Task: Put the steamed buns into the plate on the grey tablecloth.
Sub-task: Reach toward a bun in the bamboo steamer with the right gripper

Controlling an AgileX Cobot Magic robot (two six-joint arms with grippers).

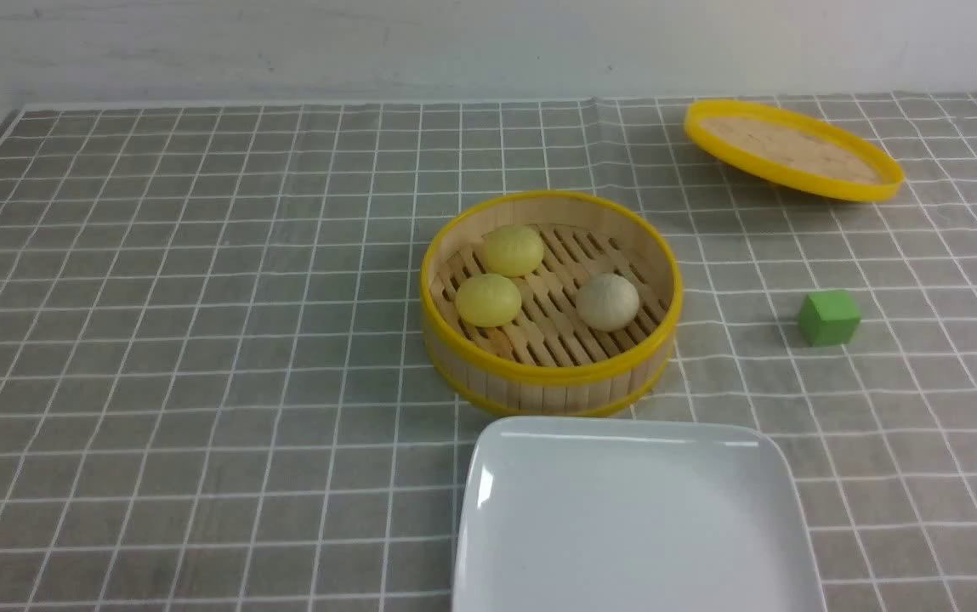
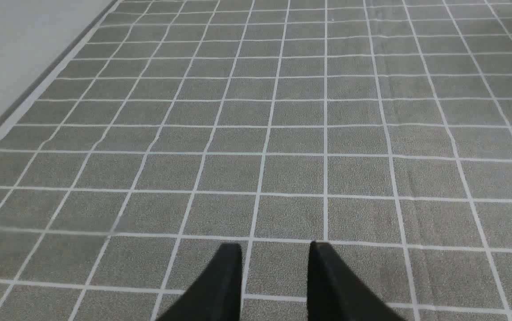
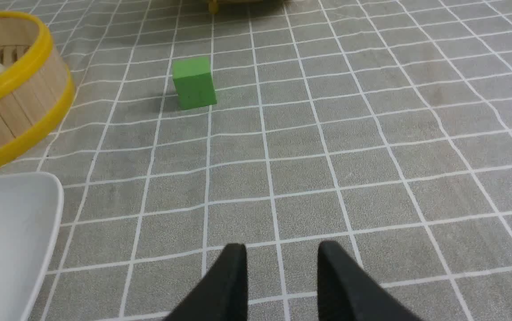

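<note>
Running off the picture's near edge is the shiny white square plate. The left gripper and right gripper are hanging over the grey checked tablecloth, jaws partly apart, holding nothing.

Tablecloth is grey with white grid; plate white; buns seemingly yellow, beige.

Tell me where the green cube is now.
In the front view, the green cube sits on the grey tablecloth on the robot's right, beside the steamer basket and nearer than the lid.
</note>
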